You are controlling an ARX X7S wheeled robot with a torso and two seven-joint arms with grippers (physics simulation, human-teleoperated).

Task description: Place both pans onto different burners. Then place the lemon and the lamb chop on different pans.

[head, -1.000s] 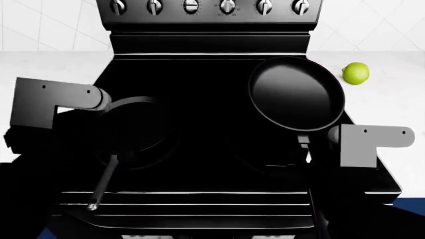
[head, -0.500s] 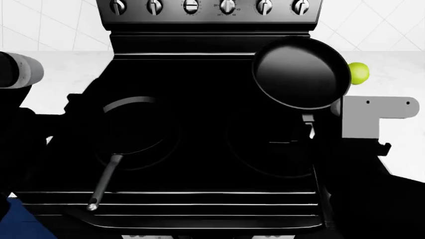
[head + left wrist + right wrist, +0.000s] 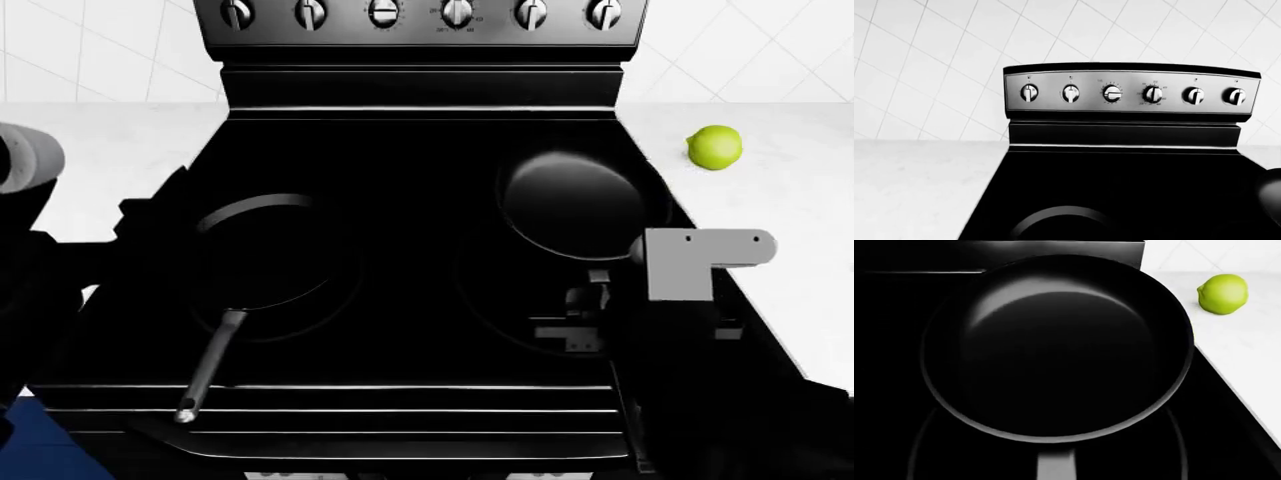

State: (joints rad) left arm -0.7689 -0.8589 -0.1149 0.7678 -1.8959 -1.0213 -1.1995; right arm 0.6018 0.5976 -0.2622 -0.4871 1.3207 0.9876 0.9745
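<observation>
My right fingers [image 3: 583, 312]: closed on the long thin dark handle [image 3: 1055, 466] of the wide round black non-stick frying pan [image 3: 577, 205], as far as the dark render lets me judge; the handle runs straight back toward the wrist camera. The pan sits over the rear part of the right burner ring [image 3: 514, 338], a faint circle on the glossy black glass cooktop [image 3: 400, 150]; whether its base touches the glass I cannot tell.

My left fingers: not in any view. The left wrist camera looks at the stove's control panel with six knobs [image 3: 1131, 93] and the rim of the other black frying pan [image 3: 274, 250]. That pan rests on the left burner, its thin handle [image 3: 210, 368] pointing toward me.

Small round yellow-green lemon [image 3: 714, 147]: on the white table [image 3: 787, 200], just beyond the cooktop's right edge, well apart from both pans. Lamb chop: not visible.

Handling judgement:
- pan is stiff and front-heavy, held far from its centre, so it will tend to tip or swing
- lemon is firm, smooth and prone to roll; take it across its middle
- chop likely soft and slick; grip across the narrow width
</observation>
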